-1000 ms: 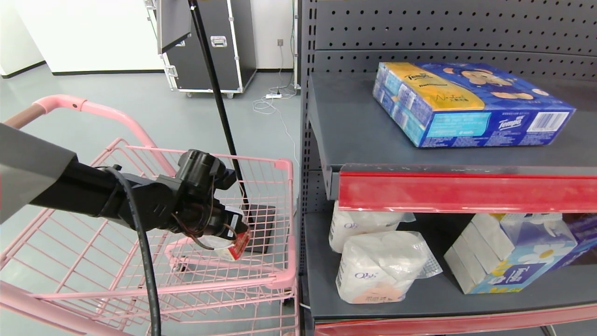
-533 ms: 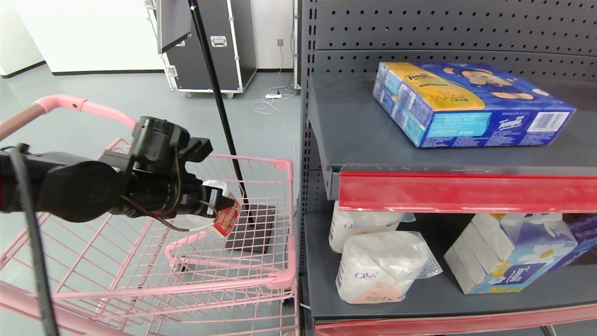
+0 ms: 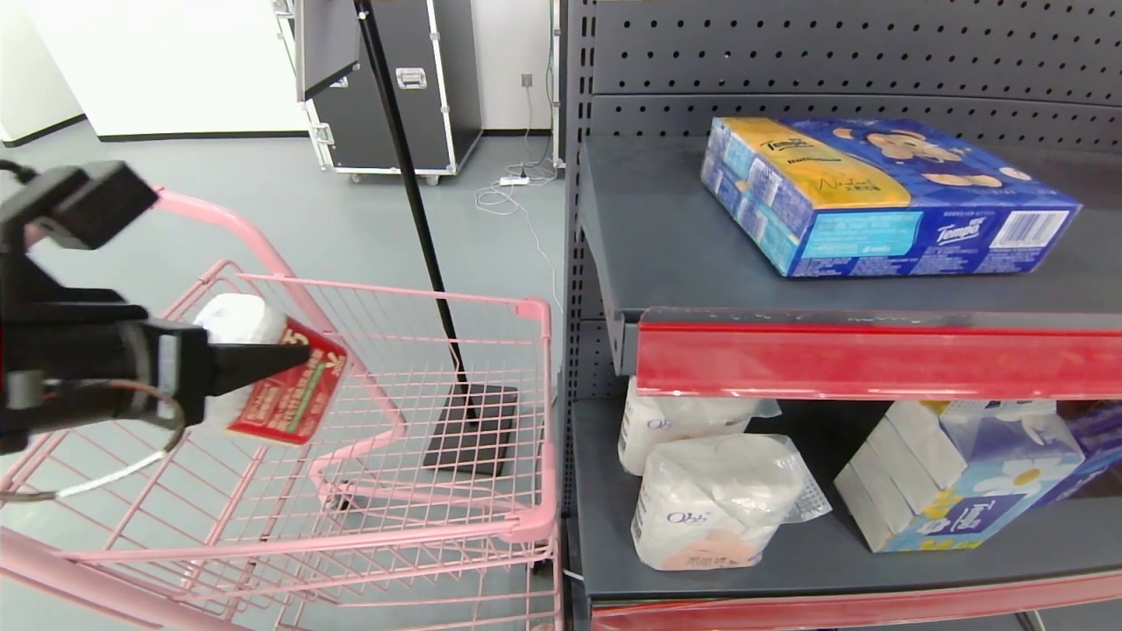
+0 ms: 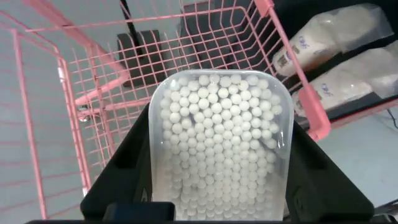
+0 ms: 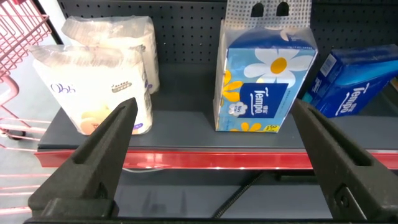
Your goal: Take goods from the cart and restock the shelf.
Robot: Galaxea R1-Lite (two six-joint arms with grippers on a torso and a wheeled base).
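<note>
My left gripper (image 3: 273,375) is shut on a clear tub of white cotton buds with a red label (image 3: 289,394), holding it above the handle end of the pink cart (image 3: 526,524). In the left wrist view the tub (image 4: 221,149) sits between the two black fingers (image 4: 127,168), with the cart basket (image 4: 74,93) below. My right gripper (image 5: 214,106) stands open in front of the lower shelf (image 5: 186,134), facing white wrapped packs (image 5: 93,87) and a blue flowered tissue pack (image 5: 264,81).
A large blue tissue box (image 3: 877,193) lies on the upper shelf (image 3: 666,254), with bare room to its left. White packs (image 3: 719,499) and tissue packs (image 3: 955,473) stand on the lower shelf. A black stand pole (image 3: 412,202) rises beyond the cart.
My left gripper has risen out of the cart basket and drawn back to the left with the tub in it. The shelf goods have not moved.
</note>
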